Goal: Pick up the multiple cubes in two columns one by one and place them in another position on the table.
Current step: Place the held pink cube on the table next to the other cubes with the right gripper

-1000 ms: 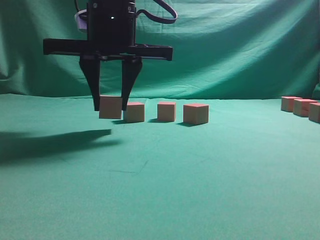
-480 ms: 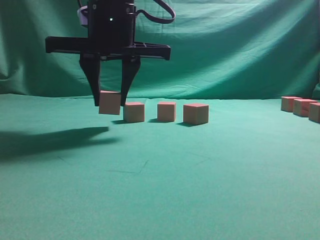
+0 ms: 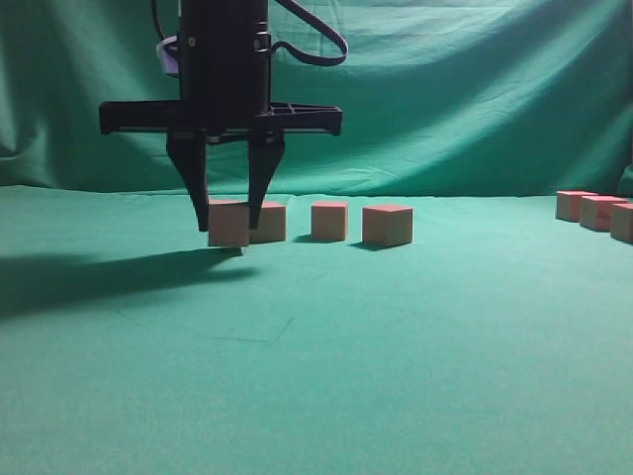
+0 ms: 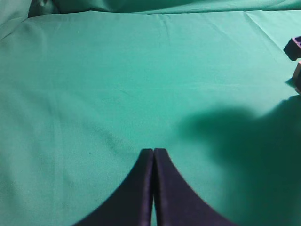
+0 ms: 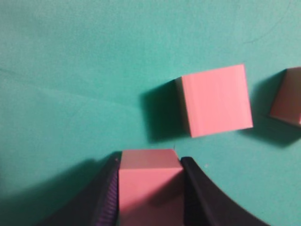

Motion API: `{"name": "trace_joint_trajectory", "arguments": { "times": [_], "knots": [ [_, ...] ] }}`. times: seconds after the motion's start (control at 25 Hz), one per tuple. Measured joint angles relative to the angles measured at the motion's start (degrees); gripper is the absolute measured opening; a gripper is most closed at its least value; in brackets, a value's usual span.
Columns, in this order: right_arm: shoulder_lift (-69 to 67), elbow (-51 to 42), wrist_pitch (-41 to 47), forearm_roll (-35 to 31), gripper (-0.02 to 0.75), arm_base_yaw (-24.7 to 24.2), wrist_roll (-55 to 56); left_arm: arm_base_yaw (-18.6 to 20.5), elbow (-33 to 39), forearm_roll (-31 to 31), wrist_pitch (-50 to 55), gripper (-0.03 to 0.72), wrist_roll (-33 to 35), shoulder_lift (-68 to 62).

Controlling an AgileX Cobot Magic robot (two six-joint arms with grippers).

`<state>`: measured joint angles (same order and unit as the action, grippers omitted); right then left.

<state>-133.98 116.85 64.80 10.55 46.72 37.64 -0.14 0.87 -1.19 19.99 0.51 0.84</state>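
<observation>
The right gripper (image 5: 150,188) has its two black fingers (image 5: 200,197) pressed against the left and right sides of a pink-topped cube (image 5: 149,181) at the near edge. Farther off and to the right, a second cube (image 5: 216,100) sits on the green table (image 5: 70,70), casting a shadow leftward. A third cube (image 5: 288,96) is cut off by the right edge.
</observation>
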Motion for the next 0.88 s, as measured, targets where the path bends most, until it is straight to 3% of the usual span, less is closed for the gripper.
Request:
{"name": "trace_joint_trajectory", "arguments": {
  "times": [0.88],
  "knots": [
    [-0.27,0.0,-0.83,1.35,0.254,0.0,1.89,0.0,0.0,0.0,0.0,0.0,0.0,0.0]
  ]
}}
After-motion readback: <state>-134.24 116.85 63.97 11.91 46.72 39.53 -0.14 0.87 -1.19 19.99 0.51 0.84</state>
